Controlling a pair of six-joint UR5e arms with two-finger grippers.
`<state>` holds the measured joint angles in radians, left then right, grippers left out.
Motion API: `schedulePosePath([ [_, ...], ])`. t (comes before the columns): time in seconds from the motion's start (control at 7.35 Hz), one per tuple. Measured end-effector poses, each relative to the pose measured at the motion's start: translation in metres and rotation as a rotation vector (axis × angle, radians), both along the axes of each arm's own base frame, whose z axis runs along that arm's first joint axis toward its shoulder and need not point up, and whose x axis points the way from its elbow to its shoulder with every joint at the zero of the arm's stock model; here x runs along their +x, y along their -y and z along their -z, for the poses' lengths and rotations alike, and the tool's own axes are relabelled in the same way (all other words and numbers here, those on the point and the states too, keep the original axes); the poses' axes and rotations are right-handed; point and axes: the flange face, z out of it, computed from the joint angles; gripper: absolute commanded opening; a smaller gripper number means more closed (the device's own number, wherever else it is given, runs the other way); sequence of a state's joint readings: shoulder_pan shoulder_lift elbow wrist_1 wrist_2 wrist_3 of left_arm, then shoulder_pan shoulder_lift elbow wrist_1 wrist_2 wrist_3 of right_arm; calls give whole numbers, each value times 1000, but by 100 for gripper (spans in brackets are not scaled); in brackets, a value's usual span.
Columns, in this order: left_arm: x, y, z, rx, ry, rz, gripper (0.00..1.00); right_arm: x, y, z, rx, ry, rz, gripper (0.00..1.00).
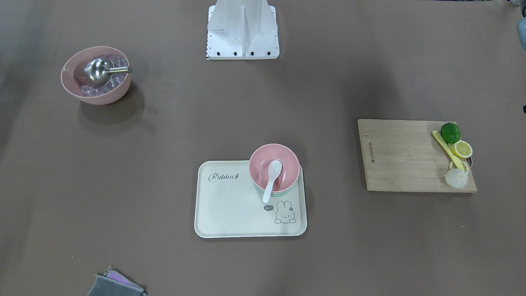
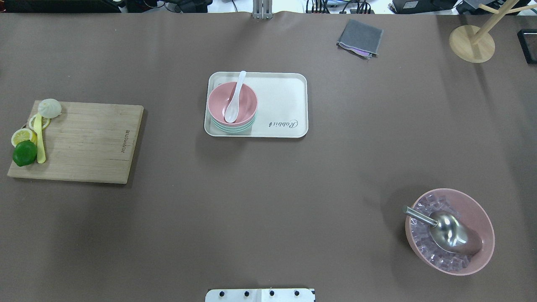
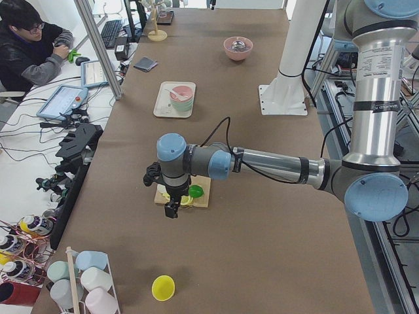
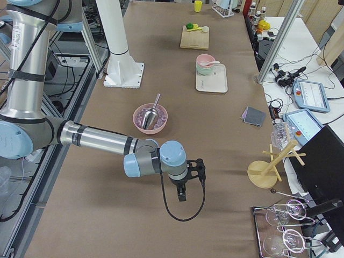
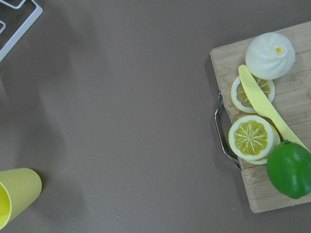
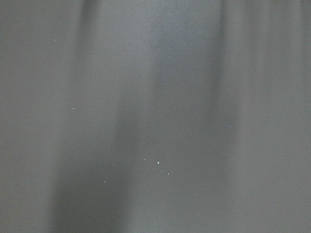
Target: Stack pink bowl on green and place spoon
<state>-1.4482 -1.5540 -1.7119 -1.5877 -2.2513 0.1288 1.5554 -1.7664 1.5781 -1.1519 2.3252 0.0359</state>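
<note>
The pink bowl [image 1: 289, 163] sits nested on the green bowl [image 1: 283, 192] at one end of the white rabbit tray [image 1: 230, 213]. A white spoon [image 1: 272, 177] lies in the pink bowl, its handle over the rim. The stack also shows in the overhead view [image 2: 248, 100]. My left gripper [image 3: 171, 210] hangs above the cutting board's end, far from the tray. My right gripper [image 4: 181, 196] hangs over bare table at the other end. Both show only in the side views, so I cannot tell whether they are open or shut.
A wooden cutting board [image 2: 88, 142] carries a lime [image 2: 24, 153], lemon slices, a yellow knife and a white bun. A big pink bowl [image 2: 482, 222] holds ice cubes and a metal scoop [image 2: 444, 230]. A grey cloth [image 2: 360, 37], a wooden stand [image 2: 471, 43] and a yellow cup [image 5: 14, 196] are also there.
</note>
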Motion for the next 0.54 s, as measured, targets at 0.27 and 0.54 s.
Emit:
schedulePosePath([
  [0.27,0,0,0,0,0,0,98,-1,-2,-2,-2,8,2,100],
  [0.54,0,0,0,0,0,0,98,-1,-3,-7,-9,9,4,100],
])
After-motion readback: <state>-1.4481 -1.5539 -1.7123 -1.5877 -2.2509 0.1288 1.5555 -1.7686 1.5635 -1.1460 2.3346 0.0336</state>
